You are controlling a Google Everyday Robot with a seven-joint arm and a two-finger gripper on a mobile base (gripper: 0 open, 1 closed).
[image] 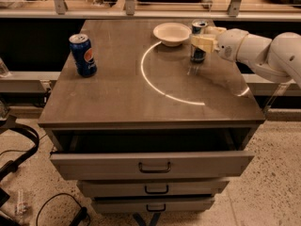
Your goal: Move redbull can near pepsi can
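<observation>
Gripper (196,41) is at the far right corner of the table (117,93), reaching in from the right edge on the white arm (254,48). Jaws are narrow and set around the middle of the redbull can (198,54), with the near finger lying across the can's front. We read that as holding the can.

Redbull can is upright. We can't tell if its base touches the tabletop or sits just above it.

Pepsi can (83,54) stands upright near the left edge, toward the far left corner. That puts it well apart from the redbull can, with most of the table's width between the 2.

Containers:
- 1 white bowl (172,40) by the far edge, right of centre and just beside the redbull can on its left. We see nothing in it.
- Top drawer (150,164) under the near edge is pulled out. Its inside is dark, so we can't make out any contents.
- 2 lower drawers (153,188) are shut.

A bright curved streak of light (155,86) runs across the tabletop from the bowl toward the near right.
</observation>
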